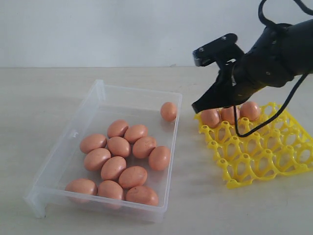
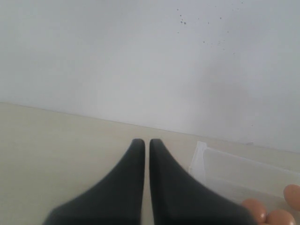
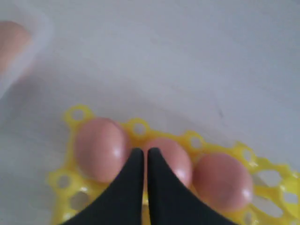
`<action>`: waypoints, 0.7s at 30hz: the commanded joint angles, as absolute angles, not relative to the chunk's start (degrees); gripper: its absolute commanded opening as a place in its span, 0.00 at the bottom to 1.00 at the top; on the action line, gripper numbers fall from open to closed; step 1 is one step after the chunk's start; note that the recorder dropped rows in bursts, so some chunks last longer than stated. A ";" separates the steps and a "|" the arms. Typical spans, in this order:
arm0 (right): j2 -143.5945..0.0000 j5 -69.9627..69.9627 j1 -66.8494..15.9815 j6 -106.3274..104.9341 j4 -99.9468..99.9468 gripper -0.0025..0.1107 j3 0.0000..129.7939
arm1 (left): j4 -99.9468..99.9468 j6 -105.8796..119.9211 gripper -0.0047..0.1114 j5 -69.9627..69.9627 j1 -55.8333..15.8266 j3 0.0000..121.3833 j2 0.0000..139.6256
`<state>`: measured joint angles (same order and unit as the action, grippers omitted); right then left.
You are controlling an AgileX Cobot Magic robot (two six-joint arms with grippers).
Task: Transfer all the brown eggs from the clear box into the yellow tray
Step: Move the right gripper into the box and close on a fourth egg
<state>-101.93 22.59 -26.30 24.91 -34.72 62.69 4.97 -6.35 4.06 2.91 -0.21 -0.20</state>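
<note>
Several brown eggs [image 1: 120, 161] lie in the clear box [image 1: 73, 134] on the left, one of them apart at its far right corner [image 1: 168, 111]. The yellow tray [image 1: 266, 154] on the right holds three eggs along its far row [image 1: 230, 114]. My right gripper [image 1: 195, 106] hovers shut and empty above the tray's far left corner; its wrist view shows the fingertips [image 3: 145, 152] over the gap between two of the three eggs [image 3: 98, 149]. My left gripper [image 2: 146, 142] is shut on nothing above bare table, with a corner of the clear box [image 2: 201, 157] beside it. The exterior view does not show the left arm.
The beige table [image 1: 44, 93] runs back to a white wall. A black cable [image 1: 288, 105] hangs from the right arm over the tray. Bare tabletop lies between box and tray.
</note>
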 commanded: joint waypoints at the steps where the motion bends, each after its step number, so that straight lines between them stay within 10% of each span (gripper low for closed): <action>1: -101.14 18.58 -32.33 17.99 -30.07 0.02 63.46 | 5.00 -6.42 0.07 3.95 2.69 0.00 0.00; 8: -101.92 26.74 -35.93 8.52 -10.67 0.05 74.73 | 5.00 -6.42 0.07 3.95 2.69 0.00 0.00; 15: -109.52 37.19 -35.93 -7.68 12.74 0.45 83.01 | 5.00 -6.42 0.07 3.95 2.69 0.00 0.00; 21: -114.58 38.76 -35.93 -8.28 15.22 0.49 86.86 | 5.00 -6.42 0.07 3.95 2.69 0.00 0.00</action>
